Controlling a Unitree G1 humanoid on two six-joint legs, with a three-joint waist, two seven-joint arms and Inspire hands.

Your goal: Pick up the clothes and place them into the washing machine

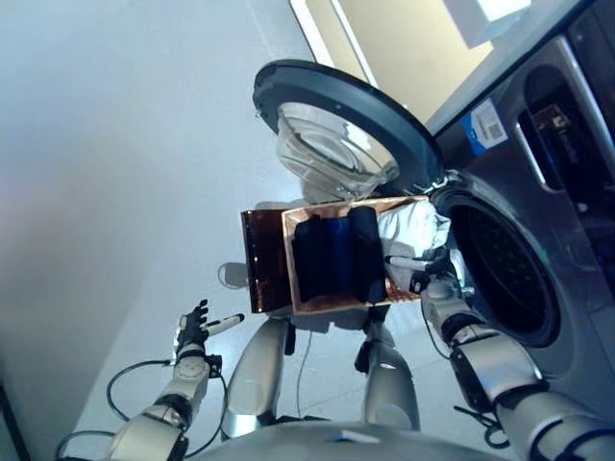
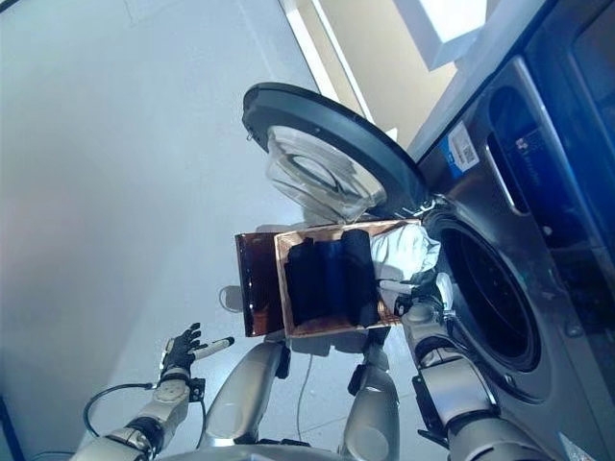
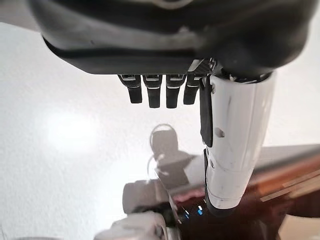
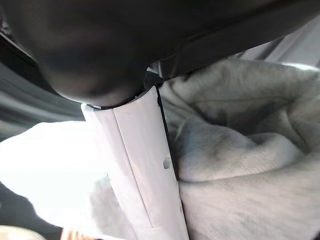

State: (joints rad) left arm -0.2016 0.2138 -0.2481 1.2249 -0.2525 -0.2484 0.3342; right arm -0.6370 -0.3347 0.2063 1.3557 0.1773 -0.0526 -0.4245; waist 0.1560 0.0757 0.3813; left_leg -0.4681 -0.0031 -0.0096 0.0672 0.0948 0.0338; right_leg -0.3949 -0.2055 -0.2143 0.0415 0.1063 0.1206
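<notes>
A brown box (image 1: 263,261) holds dark clothes (image 1: 332,254) folded side by side. A white-grey cloth (image 1: 410,227) bulges over the box's edge nearest the washing machine's round drum opening (image 1: 504,274). My right hand (image 1: 428,279) is at that cloth, between the box and the opening. In the right wrist view its white-covered thumb (image 4: 140,165) presses into the fleecy cloth (image 4: 240,165); the other fingers are hidden. My left hand (image 1: 195,327) hangs over the floor at the lower left, fingers (image 3: 150,92) straight and holding nothing.
The machine's round door (image 1: 336,115) with its glass bowl stands swung wide open, just beyond the box. The grey machine front (image 1: 562,182) fills the right side. Pale floor (image 1: 115,173) spreads to the left.
</notes>
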